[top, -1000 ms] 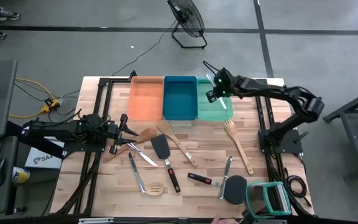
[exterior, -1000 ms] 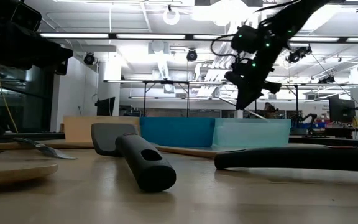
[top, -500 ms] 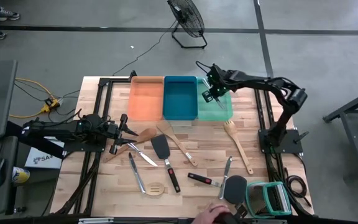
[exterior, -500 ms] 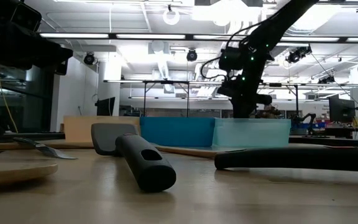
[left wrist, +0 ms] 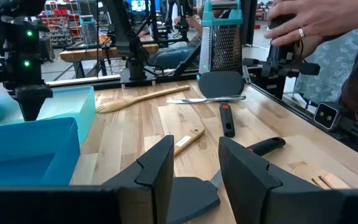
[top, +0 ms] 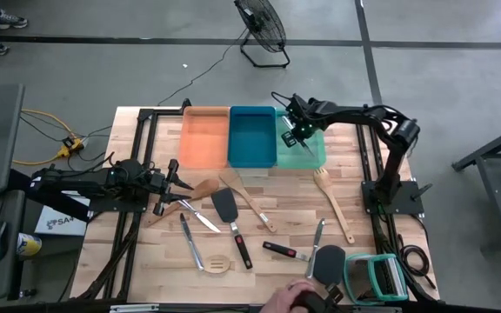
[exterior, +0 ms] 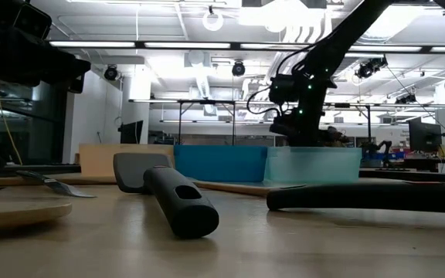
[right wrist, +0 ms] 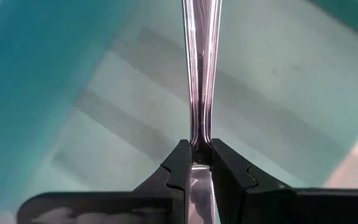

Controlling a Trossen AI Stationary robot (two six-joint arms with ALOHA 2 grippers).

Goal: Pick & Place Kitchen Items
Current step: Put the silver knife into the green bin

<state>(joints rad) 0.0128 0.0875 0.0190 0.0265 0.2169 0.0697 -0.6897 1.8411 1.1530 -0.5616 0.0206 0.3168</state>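
While pinched between right fingers [right wrist: 194, 163], silver cutlery [right wrist: 201, 74], above teal tray [right wrist: 278, 81]

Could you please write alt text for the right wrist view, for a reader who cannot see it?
The right gripper is shut on the handle of a slim silver piece of cutlery, which points away from the camera over the floor of a teal tray. A blue tray borders it on one side.

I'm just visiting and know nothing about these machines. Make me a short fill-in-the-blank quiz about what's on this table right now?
1. The right tool is shut on a slim piece of silver ____.
2. It holds that piece over the ____ tray.
3. The blue tray sits between the teal one and the ____ one.
4. The left tool holds ____.

Missing words: cutlery; teal; orange; nothing
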